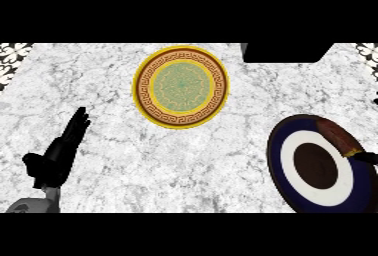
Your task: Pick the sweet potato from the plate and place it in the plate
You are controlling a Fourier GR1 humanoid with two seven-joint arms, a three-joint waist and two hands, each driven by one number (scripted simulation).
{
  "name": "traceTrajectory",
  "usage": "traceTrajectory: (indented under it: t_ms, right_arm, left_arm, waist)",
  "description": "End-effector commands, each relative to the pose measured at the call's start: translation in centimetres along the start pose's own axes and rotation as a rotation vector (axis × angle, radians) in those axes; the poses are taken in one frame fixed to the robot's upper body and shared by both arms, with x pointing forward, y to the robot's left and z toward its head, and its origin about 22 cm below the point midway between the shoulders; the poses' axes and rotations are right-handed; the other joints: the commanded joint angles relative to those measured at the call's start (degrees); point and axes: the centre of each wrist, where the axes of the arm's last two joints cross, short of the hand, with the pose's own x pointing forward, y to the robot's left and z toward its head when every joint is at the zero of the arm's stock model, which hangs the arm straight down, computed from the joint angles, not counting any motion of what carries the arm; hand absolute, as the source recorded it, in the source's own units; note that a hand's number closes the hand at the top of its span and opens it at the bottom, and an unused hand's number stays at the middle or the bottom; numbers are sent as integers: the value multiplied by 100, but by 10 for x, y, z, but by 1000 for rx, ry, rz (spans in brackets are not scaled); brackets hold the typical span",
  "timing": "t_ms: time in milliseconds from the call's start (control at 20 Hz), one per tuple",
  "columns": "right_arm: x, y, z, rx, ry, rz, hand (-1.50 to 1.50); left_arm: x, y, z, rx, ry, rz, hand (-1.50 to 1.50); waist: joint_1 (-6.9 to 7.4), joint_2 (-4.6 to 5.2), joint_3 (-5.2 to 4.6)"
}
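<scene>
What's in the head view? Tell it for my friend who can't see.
A reddish-brown sweet potato lies on the rim of a dark blue plate at the right, the right hand beside it. A gold patterned plate sits apart near the top, and the open left hand rests at the left.

With the middle of the counter (221,165) as the dial's centre, the far plate (145,87) lies toward twelve o'clock. It is well apart from the near plate (275,160), which lies at four o'clock and reaches the view's right edge. The sweet potato (338,135) lies on the near plate's rim, at that plate's one o'clock. The right hand (367,158) shows at the right edge, at the sweet potato's near end. The left hand (63,150) rests at eight o'clock, fingers straight, pointing toward one o'clock. A block (286,52) sits at the far edge at one o'clock, right of the far plate.
</scene>
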Motion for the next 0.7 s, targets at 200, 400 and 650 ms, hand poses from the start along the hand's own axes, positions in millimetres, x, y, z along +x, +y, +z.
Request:
traceTrajectory:
  t_ms: [200, 400, 650]
  right_arm:
    - [21, -35, 0, 242, 242, 330, -150]
    - [27, -26, -13, 331, 287, 347, -150]
    - [24, -20, -28, 356, 373, 410, -150]
  left_arm:
    - [-4, -1, -4, 5, 2, -17, 0]
    - [-8, -17, -2, -3, -9, 4, 0]
    - [2, -1, -8, -20, 10, 16, 0]
  waist:
    - [35, 23, -1]
    - [41, 15, 1]
    - [59, 14, 4]
